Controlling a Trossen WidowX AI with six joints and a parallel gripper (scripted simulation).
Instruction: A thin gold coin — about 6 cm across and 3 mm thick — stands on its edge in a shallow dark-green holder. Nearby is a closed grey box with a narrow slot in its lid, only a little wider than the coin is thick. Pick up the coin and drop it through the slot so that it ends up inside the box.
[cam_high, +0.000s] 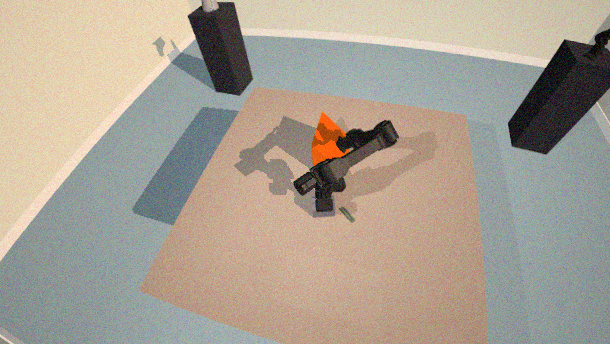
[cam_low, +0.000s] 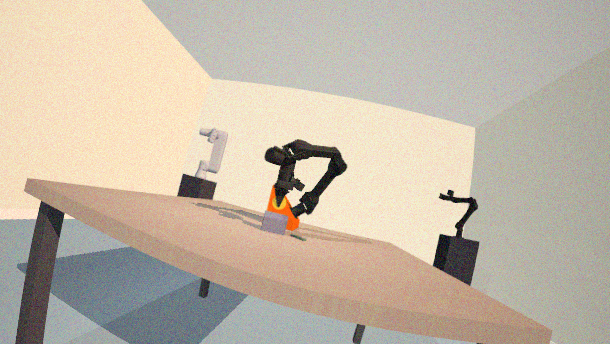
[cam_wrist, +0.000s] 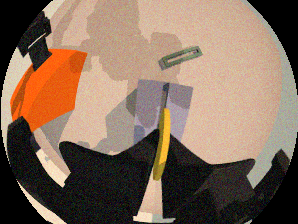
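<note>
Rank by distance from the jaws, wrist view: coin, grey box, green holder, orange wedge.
1. Gold coin: clamped edge-on in the gripper.
2. Grey box: directly below, the coin's edge lined up with its slot.
3. Dark-green holder: empty, on the table just beyond the box.
4. Orange wedge: far off to the view's left.
</note>
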